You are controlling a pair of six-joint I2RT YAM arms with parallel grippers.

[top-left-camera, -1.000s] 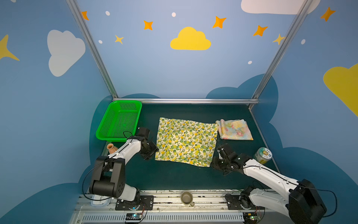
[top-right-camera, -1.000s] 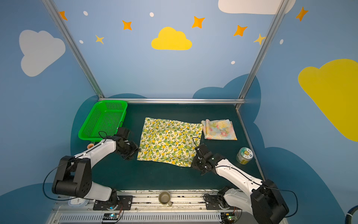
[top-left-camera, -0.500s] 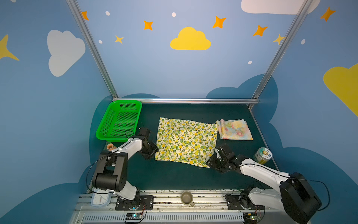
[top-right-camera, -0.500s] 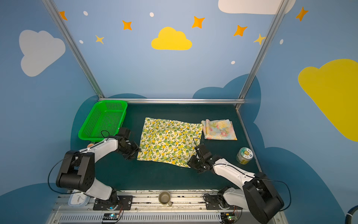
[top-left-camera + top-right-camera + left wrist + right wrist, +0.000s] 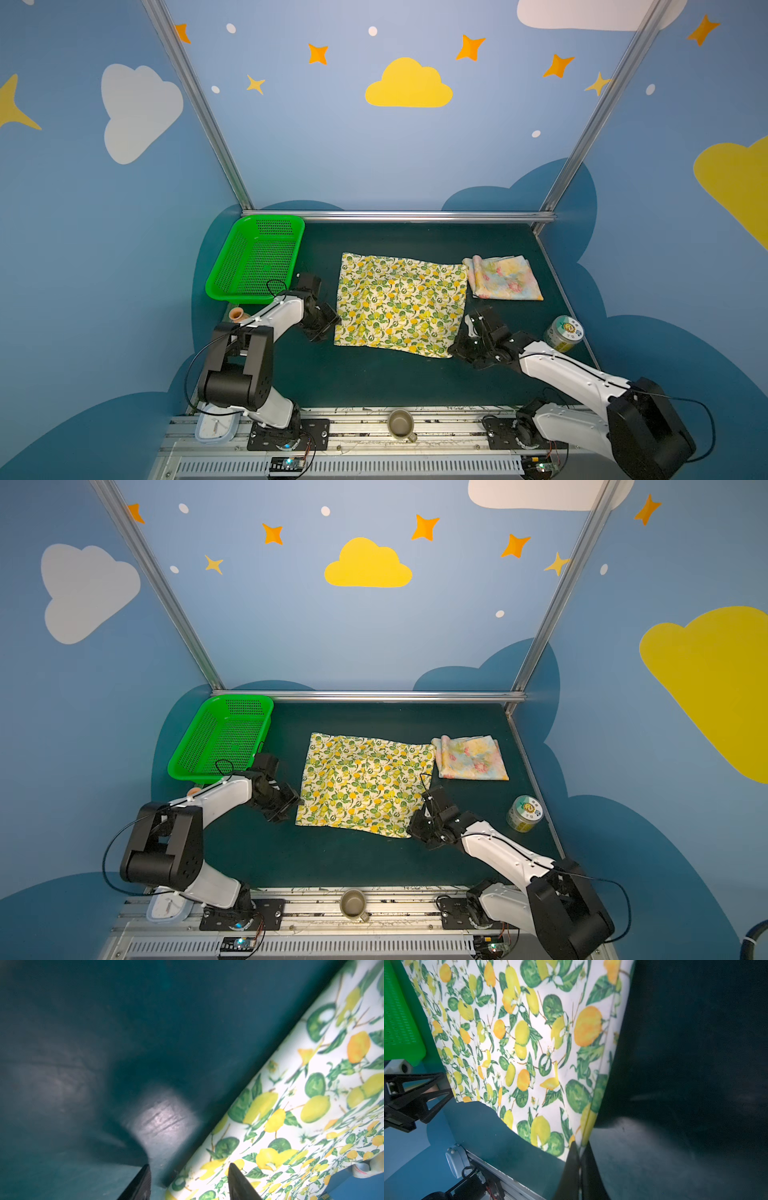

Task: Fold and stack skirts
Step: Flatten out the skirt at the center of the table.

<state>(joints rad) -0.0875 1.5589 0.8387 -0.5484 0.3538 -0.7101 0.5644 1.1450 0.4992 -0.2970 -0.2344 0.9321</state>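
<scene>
Done: flowered skirt point(image 5: 503, 277), folded, at the tabletop's point(image 5: 374, 374) right rear. Remaining: lemon skirt point(image 5: 399, 305), spread flat mid-tabletop. The right end effector point(image 5: 579, 1147) pinches its near corner; the left end effector point(image 5: 188, 1166), half-open, straddles the other near corner, ungripped.

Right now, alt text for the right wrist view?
The right pincer is shut on a corner of the lemon-print skirt, which lies spread over the dark green table. Beyond it are the green basket and the open left pincer.
</scene>
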